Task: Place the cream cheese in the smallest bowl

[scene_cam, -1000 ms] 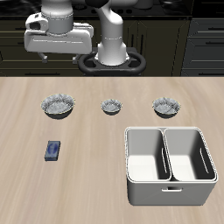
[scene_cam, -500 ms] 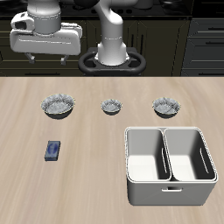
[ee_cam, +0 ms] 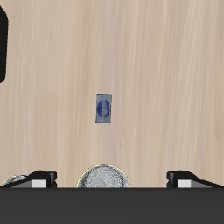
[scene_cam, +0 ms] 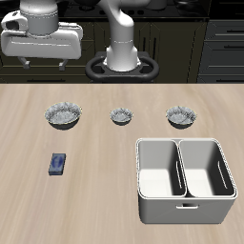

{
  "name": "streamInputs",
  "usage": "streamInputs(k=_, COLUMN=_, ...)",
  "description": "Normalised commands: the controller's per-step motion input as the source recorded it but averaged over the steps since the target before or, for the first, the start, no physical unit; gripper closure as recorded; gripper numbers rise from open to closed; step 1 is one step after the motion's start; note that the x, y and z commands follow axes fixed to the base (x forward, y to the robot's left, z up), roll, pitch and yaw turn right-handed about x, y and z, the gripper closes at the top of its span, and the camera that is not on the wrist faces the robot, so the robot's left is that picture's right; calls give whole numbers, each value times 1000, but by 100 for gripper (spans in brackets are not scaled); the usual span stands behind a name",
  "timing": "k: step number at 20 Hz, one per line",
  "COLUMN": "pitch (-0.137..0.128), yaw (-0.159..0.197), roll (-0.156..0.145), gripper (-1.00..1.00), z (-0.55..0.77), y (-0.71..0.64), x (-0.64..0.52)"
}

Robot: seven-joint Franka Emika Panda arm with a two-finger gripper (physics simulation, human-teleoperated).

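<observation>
The gripper (scene_cam: 40,63) hangs high above the table's back edge, fingers apart and empty (their tips frame the wrist view). Over the last second it has swung sideways toward the cream cheese (scene_cam: 58,164), which lies flat on the table (scene_cam: 105,191), nearer the front edge than the bowls. The smallest bowl (scene_cam: 120,116) sits mid-row. The approach seems underway; descent remains.

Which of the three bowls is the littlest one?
The smallest bowl is the middle one of the row, visibly narrower than the two wider bowls flanking it.
</observation>
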Motion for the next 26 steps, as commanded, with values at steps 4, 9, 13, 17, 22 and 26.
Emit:
streamInputs(k=4, pitch=-8, yaw=8, roll=4, gripper=-100, z=71, y=28, x=148)
streamInputs(k=9, pitch=8, yaw=-22, roll=16, gripper=-100, z=24, y=98, x=258)
streamInputs(k=13, pitch=-13, yaw=-7, roll=-1, gripper=-100, z=11, y=70, x=174)
streamInputs(k=17, pitch=8, yaw=-2, roll=24, gripper=-100, z=-137, y=89, x=108)
streamInputs(k=22, pitch=17, yaw=-21, roll=-7, gripper=-100, z=-235, y=23, x=69)
streamInputs(k=26, pitch=32, yaw=-24, roll=0, gripper=-100, z=-503, y=7, x=41)
